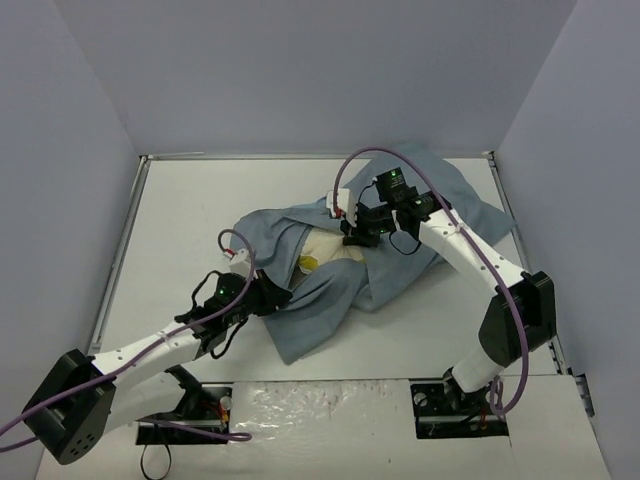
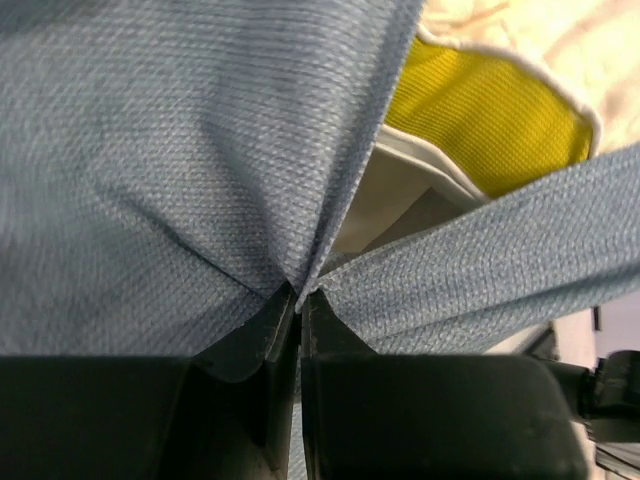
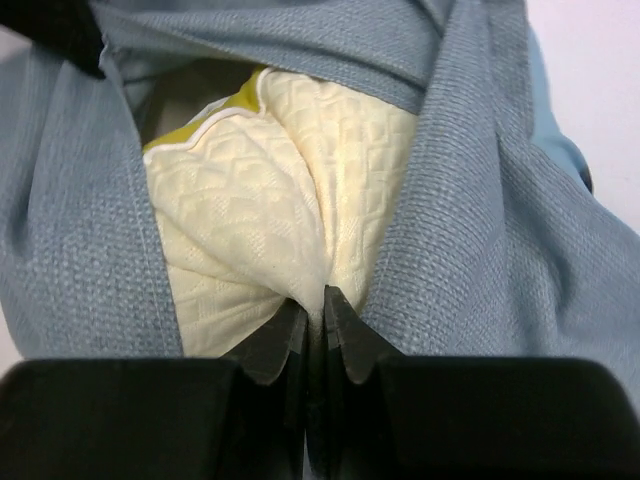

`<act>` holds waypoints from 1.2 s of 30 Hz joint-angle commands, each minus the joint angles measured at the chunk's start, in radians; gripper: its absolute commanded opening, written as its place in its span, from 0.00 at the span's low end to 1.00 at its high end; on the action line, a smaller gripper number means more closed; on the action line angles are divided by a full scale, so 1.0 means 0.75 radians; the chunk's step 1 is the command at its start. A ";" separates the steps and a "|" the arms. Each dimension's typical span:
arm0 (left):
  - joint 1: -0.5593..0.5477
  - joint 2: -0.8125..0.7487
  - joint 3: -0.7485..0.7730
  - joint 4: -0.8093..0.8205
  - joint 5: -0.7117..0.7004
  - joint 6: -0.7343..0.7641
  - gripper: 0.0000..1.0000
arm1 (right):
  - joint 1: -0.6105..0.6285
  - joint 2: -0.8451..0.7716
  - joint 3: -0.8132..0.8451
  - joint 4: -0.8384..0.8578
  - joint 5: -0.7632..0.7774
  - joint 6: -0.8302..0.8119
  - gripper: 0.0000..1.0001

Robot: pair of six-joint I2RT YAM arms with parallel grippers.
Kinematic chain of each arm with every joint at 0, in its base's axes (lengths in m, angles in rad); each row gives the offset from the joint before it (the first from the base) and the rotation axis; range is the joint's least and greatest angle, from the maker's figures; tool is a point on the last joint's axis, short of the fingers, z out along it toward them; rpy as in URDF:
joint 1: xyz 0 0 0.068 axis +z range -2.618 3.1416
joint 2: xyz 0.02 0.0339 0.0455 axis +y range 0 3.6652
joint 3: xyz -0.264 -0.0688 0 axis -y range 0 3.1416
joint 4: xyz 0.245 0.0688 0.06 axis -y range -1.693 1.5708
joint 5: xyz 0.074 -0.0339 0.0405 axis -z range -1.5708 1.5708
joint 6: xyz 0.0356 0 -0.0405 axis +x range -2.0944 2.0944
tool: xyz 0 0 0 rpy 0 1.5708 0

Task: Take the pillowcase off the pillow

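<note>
The grey-blue pillowcase (image 1: 400, 250) lies rumpled in the middle of the table, its mouth gaping towards the near side. Inside the opening shows the cream pillow (image 1: 325, 258) with its yellow edge band (image 2: 490, 125). My left gripper (image 1: 272, 298) is shut on a fold of the pillowcase (image 2: 150, 160) at the near-left edge of the opening; the cloth is pinched tight between the pads (image 2: 298, 300). My right gripper (image 1: 357, 238) is shut on a bunched fold of the pillow (image 3: 280, 210), with pillowcase cloth (image 3: 480, 250) hanging on both sides of it.
The white table (image 1: 190, 210) is walled on the left, back and right. A raised metal rim (image 1: 118, 250) runs along the left side and another along the right. Purple cables loop over both arms.
</note>
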 commanded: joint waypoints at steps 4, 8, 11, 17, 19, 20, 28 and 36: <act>-0.029 0.099 0.030 0.068 0.149 0.093 0.02 | -0.092 -0.005 0.047 0.358 0.056 0.383 0.00; -0.050 0.099 0.046 0.113 0.284 0.134 0.02 | -0.088 0.083 0.029 0.474 0.171 0.492 0.00; -0.058 0.095 0.062 0.121 0.370 0.161 0.02 | -0.070 0.136 -0.002 0.552 0.167 0.582 0.00; -0.087 0.183 0.168 0.158 0.409 0.183 0.02 | 0.132 0.210 -0.057 0.648 0.298 0.711 0.00; -0.111 0.222 0.217 0.150 0.413 0.194 0.02 | 0.143 0.212 -0.051 0.699 0.312 0.826 0.00; -0.117 0.248 0.232 0.146 0.415 0.194 0.02 | 0.137 0.218 -0.033 0.706 0.292 0.864 0.00; -0.158 0.304 0.246 -0.013 0.248 0.206 0.02 | 0.010 0.186 0.041 0.818 0.091 1.193 0.00; 0.056 0.014 0.142 -0.283 -0.055 0.157 0.02 | -0.229 -0.035 0.004 0.837 -0.534 1.096 0.00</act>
